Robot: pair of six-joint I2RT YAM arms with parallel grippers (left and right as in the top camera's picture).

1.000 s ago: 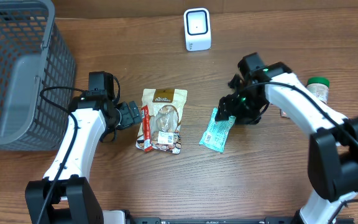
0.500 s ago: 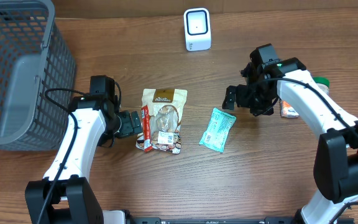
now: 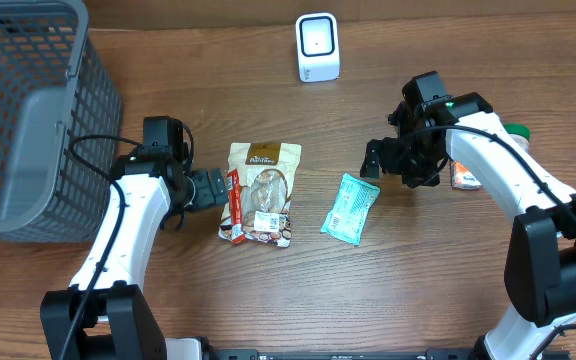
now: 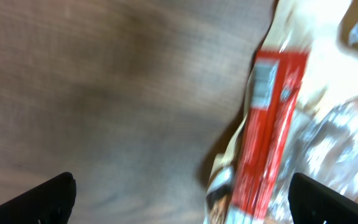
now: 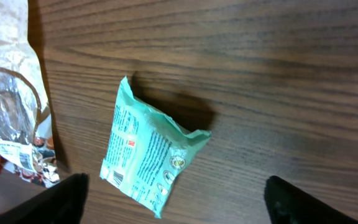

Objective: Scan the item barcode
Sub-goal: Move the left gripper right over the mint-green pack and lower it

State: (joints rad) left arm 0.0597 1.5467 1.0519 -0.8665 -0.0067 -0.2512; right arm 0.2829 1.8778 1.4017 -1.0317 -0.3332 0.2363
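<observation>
Print on mint-green foil packet (image 3: pixel 350 208) illegible. Packet lies flat just beside right gripper (image 3: pixel 376 157), not touching; jaws spread, empty. Left gripper (image 3: pixel 211 187) spread wide, empty, beside tan snack pouch (image 3: pixel 261 192).

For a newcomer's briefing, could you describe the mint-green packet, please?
On the wooden table, find the white box-shaped scanner at the far edge. Nearer, slightly right, lies the mint-green plastic packet, smaller than the cream windowed pouch on its left.

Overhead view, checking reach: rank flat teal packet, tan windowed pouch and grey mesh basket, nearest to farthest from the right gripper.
1. Flat teal packet, beside the right gripper.
2. Tan windowed pouch, centre.
3. Grey mesh basket, far left.
</observation>
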